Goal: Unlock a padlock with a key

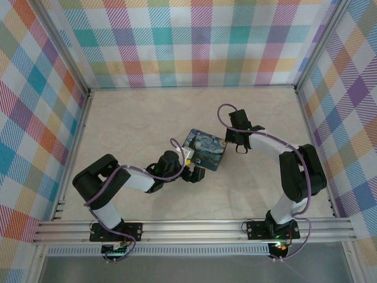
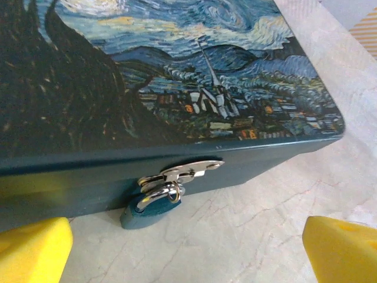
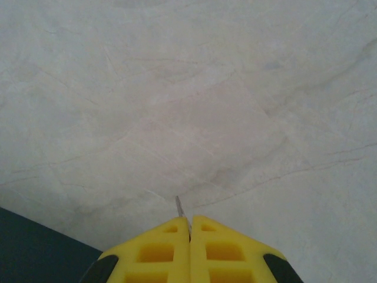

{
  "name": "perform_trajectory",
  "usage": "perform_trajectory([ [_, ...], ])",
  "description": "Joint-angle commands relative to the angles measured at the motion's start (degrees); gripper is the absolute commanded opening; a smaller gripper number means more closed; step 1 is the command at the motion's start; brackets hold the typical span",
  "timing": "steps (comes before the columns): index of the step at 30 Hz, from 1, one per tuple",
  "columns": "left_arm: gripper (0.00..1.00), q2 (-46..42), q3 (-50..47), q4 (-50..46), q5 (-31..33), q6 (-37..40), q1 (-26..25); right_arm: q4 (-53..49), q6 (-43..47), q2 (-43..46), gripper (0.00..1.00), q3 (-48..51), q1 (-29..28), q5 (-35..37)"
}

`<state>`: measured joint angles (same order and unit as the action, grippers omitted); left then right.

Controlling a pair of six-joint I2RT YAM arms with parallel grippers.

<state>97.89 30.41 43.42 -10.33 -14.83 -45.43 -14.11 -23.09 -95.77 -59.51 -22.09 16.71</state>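
Note:
A dark teal box point(image 1: 206, 149) with a starry night painting on its lid sits mid-table. On its front wall a silver hasp point(image 2: 182, 171) carries a small teal padlock point(image 2: 147, 209) that rests on the table, its shackle through the hasp ring. My left gripper point(image 2: 188, 259) stands open just in front of the padlock, with yellow fingers point(image 2: 32, 250) spread wide on both sides. Right of the box, my right gripper point(image 1: 238, 145) is shut on a key point(image 3: 179, 206); just the thin metal tip pokes out between the yellow fingertips point(image 3: 171, 236), low over the table.
The marble-patterned table point(image 1: 147, 118) is walled by checkered panels with metal frame posts point(image 1: 76, 71). A corner of the teal box point(image 3: 35, 247) shows at the lower left of the right wrist view. Open tabletop lies behind and to the left of the box.

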Motion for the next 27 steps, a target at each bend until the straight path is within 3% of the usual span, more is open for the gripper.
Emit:
perform_trajectory([
  [1,1.0,2.8,0.81,5.6,2.66,2.52,-2.07,2.75,-1.99,-0.3,0.0,0.77,-0.21,-0.72],
  [10,0.93,7.49,3.7,8.97,-0.56,2.31,-4.08,4.65,-4.97,-3.11,0.0,0.46,-2.86,-2.21],
  [14,0.85,7.89,4.1,9.25,-4.64,2.88,-4.08,5.58,-6.3,-4.13,0.0,0.44,-3.35,-2.66],
  [21,0.82,8.08,4.83,9.5,-9.15,3.35,-4.13,6.33,-6.88,-4.6,0.0,0.54,-3.75,-2.47],
  [27,0.72,6.46,4.36,8.52,-12.58,4.22,-2.93,5.15,-5.46,-5.4,0.0,-1.77,-3.75,-2.22],
])
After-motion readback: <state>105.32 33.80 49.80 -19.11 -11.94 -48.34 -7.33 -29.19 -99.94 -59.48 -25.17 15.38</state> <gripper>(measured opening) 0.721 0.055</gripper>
